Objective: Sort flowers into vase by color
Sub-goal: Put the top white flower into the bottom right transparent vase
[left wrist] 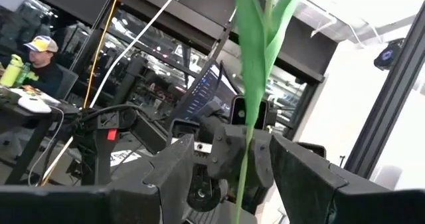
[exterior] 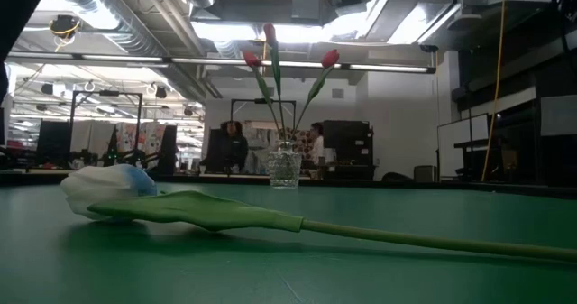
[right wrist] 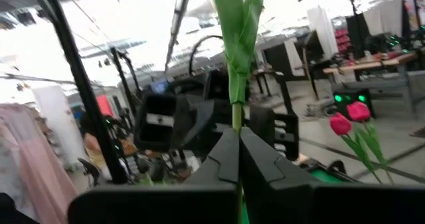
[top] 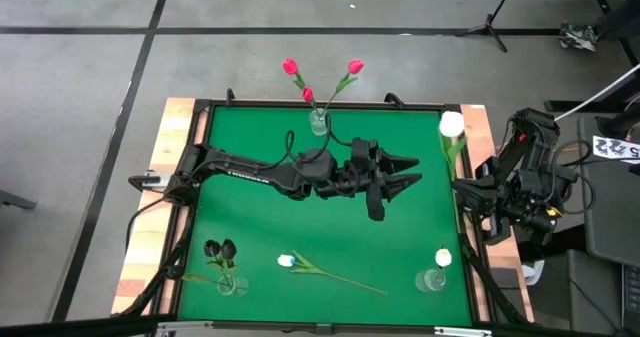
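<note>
My right gripper [top: 463,183] stands at the table's right edge, shut on a white tulip [top: 452,125] with a green stem and leaves. My left gripper [top: 417,172] reaches across the table's middle and is open. Its fingers point at that stem [left wrist: 242,151] from the left and stand short of it. Three pink-red tulips stand in a glass vase [top: 318,123] at the far middle. Dark tulips [top: 220,249] stand in a near-left vase. A white tulip [top: 443,257] stands in a near-right vase. Another white tulip [top: 287,261] lies flat on the mat. My right gripper pinches the white tulip's stem [right wrist: 236,121] between its two fingers, just below the leaves. The fingers come roughly level from the table's right side and lie across the stem. The flower is lifted clear of the table, with its leaves and head rising beyond the fingers.
The green mat [top: 260,217] has a raised black frame around it. In the low view the lying tulip [exterior: 108,191] fills the foreground, with the far vase [exterior: 284,169] behind. Stands and cables crowd the floor past the right edge. People sit in the room beyond.
</note>
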### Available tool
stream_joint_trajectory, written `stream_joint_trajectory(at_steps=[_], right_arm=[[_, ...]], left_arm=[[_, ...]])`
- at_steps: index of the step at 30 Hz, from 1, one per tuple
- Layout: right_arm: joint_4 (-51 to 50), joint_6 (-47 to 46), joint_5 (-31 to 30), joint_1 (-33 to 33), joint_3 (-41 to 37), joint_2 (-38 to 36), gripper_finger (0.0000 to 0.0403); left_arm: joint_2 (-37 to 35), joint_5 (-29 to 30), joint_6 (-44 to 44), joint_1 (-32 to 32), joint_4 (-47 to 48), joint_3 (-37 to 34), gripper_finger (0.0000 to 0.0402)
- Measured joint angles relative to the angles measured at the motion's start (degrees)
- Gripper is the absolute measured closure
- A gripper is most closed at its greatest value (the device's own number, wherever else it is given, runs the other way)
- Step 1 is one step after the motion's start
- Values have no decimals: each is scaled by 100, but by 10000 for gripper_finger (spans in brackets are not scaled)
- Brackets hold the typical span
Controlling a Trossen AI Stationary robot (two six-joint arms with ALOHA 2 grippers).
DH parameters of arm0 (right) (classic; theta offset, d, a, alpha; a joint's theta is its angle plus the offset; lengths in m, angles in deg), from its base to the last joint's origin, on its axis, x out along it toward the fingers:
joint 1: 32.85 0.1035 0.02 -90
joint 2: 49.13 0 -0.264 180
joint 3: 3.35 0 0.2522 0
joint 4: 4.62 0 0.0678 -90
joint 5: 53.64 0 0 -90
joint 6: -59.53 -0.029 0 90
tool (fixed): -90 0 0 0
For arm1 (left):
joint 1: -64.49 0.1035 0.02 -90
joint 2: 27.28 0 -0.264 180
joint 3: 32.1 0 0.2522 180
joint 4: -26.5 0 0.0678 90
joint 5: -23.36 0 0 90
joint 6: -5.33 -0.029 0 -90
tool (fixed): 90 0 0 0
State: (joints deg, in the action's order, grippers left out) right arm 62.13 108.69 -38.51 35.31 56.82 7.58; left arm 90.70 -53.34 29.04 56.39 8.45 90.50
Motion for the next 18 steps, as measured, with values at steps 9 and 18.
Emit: stream_joint_trajectory(at_steps=[9,18], right_arm=[[-619,-684,161,-423,0,-48,403],[-2826,-2858,874,-452,49,-691,403]], left_arm=[[0,-394,-185,-17,218,0,208],[0,-468,-34,-29,469,-2,208]])
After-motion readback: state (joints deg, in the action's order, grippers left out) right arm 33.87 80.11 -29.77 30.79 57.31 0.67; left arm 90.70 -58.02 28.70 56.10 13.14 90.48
